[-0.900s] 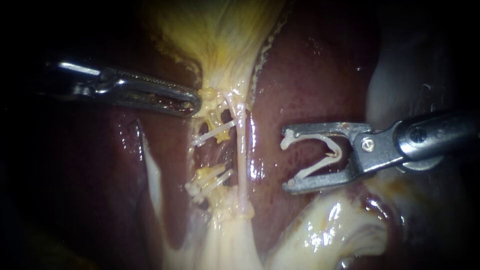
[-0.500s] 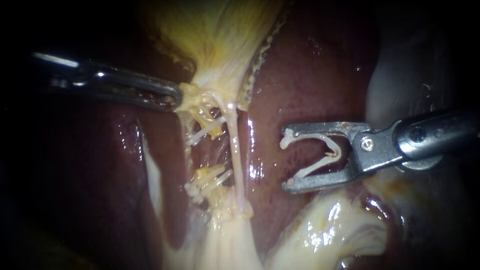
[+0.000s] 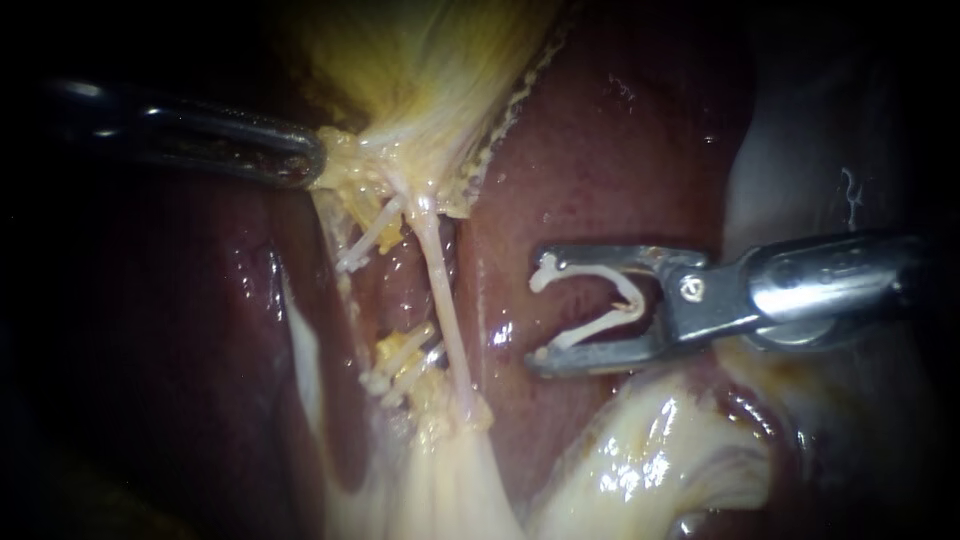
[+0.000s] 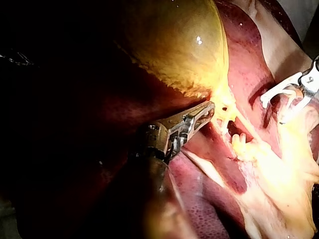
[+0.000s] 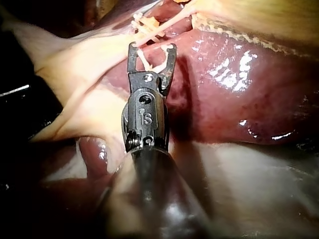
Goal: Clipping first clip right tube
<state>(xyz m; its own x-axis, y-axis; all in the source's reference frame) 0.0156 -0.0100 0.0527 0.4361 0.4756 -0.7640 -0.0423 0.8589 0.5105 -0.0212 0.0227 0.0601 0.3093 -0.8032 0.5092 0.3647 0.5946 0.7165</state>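
My left instrument (image 3: 305, 160) comes in from the left, jaws shut on yellow tissue at the gallbladder (image 3: 440, 70) neck, pulling it sideways; the left wrist view shows the same grip (image 4: 209, 108). The right tube (image 3: 440, 290) runs as a pale taut strand down to the fatty tissue below. Just left of it, white clips (image 3: 372, 235) (image 3: 405, 355) sit on the left tube. My right instrument (image 3: 540, 312) holds an open white clip (image 3: 600, 295) between its wide-apart jaws, its mouth facing the right tube, a short gap away. The right wrist view shows that clip (image 5: 149, 62) short of the tube (image 5: 164, 25).
Dark red liver (image 3: 600, 150) lies behind and on both sides of the tubes. Pale glistening fatty tissue (image 3: 650, 460) lies under the right instrument. A whitish fold (image 3: 800, 150) rises at the far right. The left wrist view shows my other instrument (image 4: 276, 107) beyond the tubes.
The left instrument has drawn the gallbladder neck tissue leftward and upward, stretching and tilting the tubes. The right instrument with its clip has moved left, towards the right tube.
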